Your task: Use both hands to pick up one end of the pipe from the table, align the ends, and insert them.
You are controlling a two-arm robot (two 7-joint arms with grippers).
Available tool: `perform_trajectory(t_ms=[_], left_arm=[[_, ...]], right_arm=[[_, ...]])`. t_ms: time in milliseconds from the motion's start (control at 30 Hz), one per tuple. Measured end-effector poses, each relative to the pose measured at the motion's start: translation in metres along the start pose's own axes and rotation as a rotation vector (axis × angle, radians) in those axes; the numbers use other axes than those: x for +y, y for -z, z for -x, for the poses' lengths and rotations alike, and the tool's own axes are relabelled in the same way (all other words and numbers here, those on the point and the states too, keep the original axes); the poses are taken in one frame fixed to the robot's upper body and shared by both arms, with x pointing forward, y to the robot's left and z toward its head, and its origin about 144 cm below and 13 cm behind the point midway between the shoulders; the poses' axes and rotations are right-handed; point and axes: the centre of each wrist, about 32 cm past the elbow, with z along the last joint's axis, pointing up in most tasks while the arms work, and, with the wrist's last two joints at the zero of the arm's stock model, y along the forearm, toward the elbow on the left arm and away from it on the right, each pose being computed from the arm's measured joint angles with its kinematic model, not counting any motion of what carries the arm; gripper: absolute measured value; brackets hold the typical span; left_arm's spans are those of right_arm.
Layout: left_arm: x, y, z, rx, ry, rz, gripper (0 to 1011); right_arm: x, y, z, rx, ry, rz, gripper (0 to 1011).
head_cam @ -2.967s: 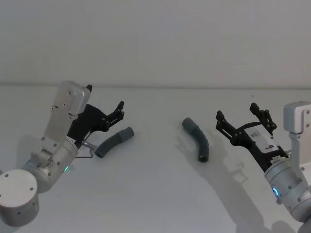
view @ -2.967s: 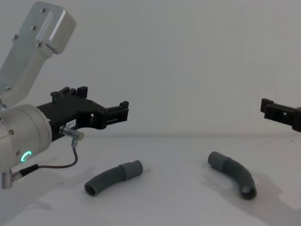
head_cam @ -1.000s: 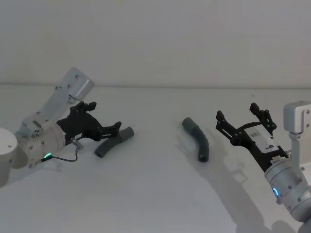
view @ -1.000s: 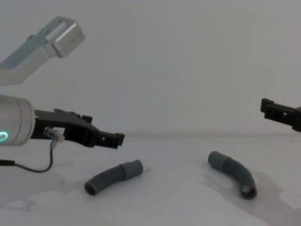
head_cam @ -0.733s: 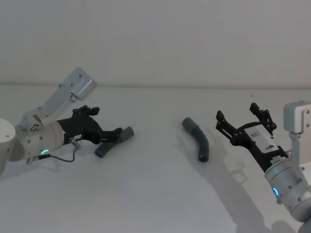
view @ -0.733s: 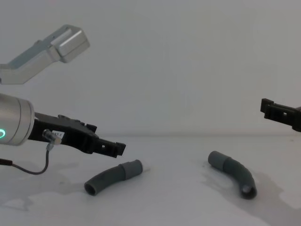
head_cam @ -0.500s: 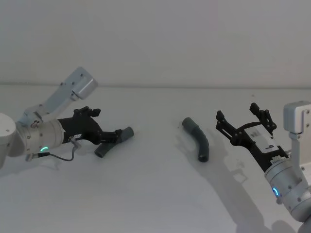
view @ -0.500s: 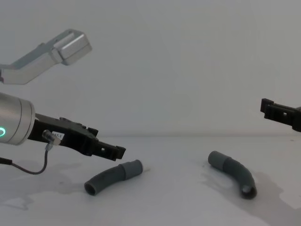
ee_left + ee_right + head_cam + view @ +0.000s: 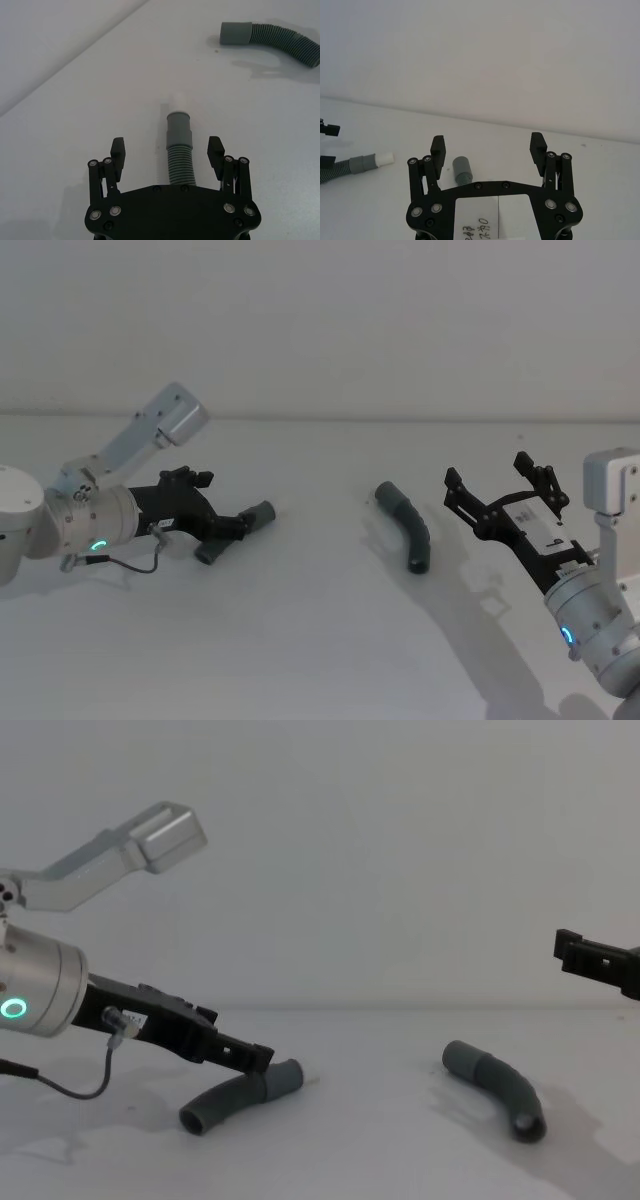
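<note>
Black plastic fingers (image 9: pixel 118 152) of my left gripper (image 9: pixel 167 146) are spread wide, one on each side of the ribbed stretch of the left pipe piece (image 9: pixel 180 160), with a gap on both sides; that piece lies flat on the white counter (image 9: pixel 300 640), its smooth grey collar (image 9: pixel 178 125) and narrow white tip (image 9: pixel 177 102) pointing out beyond my fingertips. Seen from the chest, this gripper slants down low, its tips still a little above the pipe; a green ring light (image 9: pixel 12 1010) glows on the silver wrist, and a thin dark cable (image 9: pixel 70 1085) loops beneath it. The right pipe piece (image 9: pixel 408 530) rests well apart, curved, its wider socket collar (image 9: pixel 236 33) turned toward the left piece. My right gripper (image 9: pixel 487 142) hangs above the counter just beside that piece, its fingers likewise parted and holding nothing; its white label (image 9: pixel 540 530) shows a "9" in the head view, while the handwriting on it in the wrist view is sideways and I cannot read it surely. A pale wall (image 9: pixel 400 320) rises behind the counter.
</note>
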Motion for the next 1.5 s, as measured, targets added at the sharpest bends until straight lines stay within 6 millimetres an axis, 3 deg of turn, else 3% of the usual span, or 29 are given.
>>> perform_trajectory(t_ms=[1500], left_arm=[[-0.029,0.009,-0.001,0.082,-0.008,-0.049,1001]], right_arm=[[0.0,0.0,0.0,0.0,0.0,0.0,1001]])
